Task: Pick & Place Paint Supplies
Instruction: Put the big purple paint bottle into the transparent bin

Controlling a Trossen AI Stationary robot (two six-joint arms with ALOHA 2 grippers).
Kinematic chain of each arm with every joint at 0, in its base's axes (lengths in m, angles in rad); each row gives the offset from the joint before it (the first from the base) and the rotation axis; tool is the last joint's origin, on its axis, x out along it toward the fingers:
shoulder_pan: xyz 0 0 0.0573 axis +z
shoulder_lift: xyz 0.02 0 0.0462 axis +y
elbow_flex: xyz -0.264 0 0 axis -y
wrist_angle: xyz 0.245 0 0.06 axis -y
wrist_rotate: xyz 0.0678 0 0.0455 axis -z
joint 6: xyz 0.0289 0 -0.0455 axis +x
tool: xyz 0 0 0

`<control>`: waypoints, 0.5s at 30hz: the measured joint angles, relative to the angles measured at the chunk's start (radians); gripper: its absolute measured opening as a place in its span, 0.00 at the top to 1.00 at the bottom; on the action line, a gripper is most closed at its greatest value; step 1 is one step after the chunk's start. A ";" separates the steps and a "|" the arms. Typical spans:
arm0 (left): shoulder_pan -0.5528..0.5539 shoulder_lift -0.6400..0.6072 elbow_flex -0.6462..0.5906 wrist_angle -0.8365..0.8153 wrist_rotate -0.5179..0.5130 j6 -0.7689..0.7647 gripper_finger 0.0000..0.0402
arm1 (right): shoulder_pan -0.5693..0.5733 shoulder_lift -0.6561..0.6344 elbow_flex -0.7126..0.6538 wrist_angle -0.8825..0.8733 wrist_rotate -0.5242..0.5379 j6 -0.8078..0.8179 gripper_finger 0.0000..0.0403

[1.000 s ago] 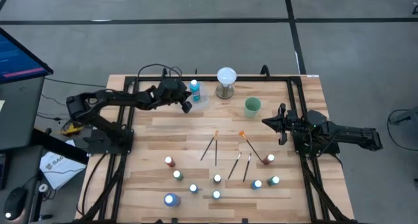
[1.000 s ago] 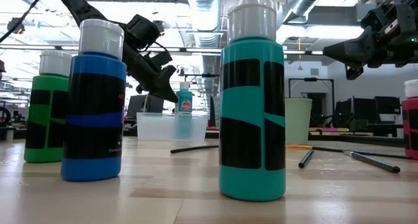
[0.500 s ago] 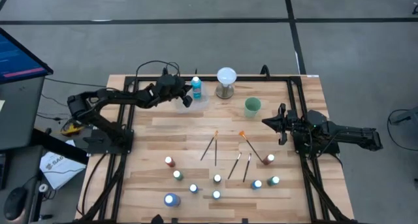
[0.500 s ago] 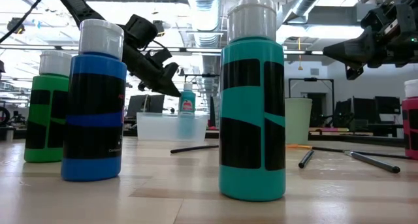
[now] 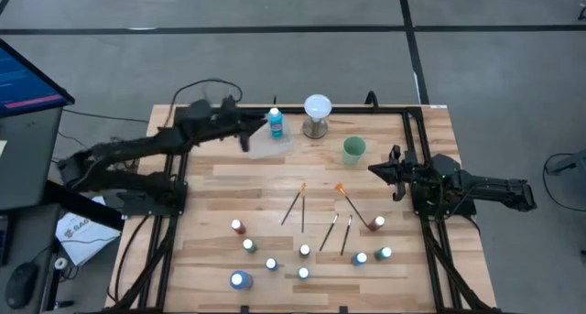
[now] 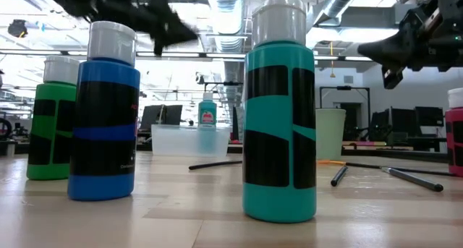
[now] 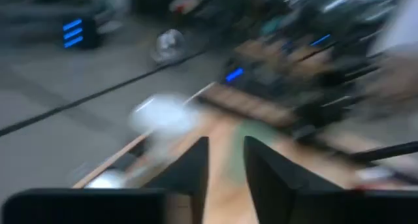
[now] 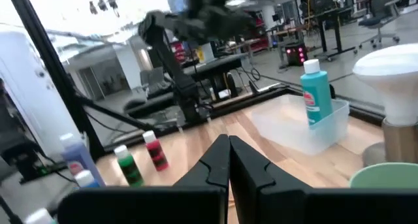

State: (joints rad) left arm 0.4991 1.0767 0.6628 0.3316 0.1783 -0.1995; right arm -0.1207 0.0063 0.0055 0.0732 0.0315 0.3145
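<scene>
A teal paint bottle (image 5: 275, 124) stands on its base in a clear tray (image 5: 271, 144) at the far edge, also seen as bottle (image 6: 207, 112) and bottle (image 8: 315, 93). Several more white-capped bottles (image 5: 271, 264) stand near the near edge, and thin brushes (image 5: 293, 205) lie flat at the table's middle. My left gripper (image 5: 244, 138) hangs blurred above the tray's left side; its fingers (image 7: 196, 168) are apart and hold nothing. My right gripper (image 5: 371, 170) waits shut at the right side, above the table (image 8: 228, 145).
A white globe on a metal base (image 5: 317, 113) and a green cup (image 5: 353, 149) stand at the far edge, right of the tray. In the low view, blue (image 6: 105, 110), green (image 6: 49, 121) and teal (image 6: 280, 110) bottles stand close to the camera. Bare wood lies between tray and brushes.
My left gripper has drawn away from the teal bottle, rising and moving toward the table's left; it is blurred with motion now. The teal bottle has stayed standing in the tray. My right arm has kept still.
</scene>
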 joint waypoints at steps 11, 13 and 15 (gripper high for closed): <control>-0.533 -0.344 0.000 -0.008 -0.012 -0.026 0.46 | 0.000 0.000 0.000 0.006 0.000 0.009 1.00; -0.651 -0.344 0.000 -0.036 -0.097 0.020 0.46 | 0.000 0.000 0.000 0.006 0.000 0.009 1.00; -0.753 -0.334 0.000 -0.085 -0.165 0.062 0.46 | 0.000 0.000 0.000 0.007 0.000 0.009 1.00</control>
State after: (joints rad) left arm -0.2537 0.7424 0.6628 0.2463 0.0138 -0.1375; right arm -0.1204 0.0063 0.0055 0.0803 0.0311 0.3237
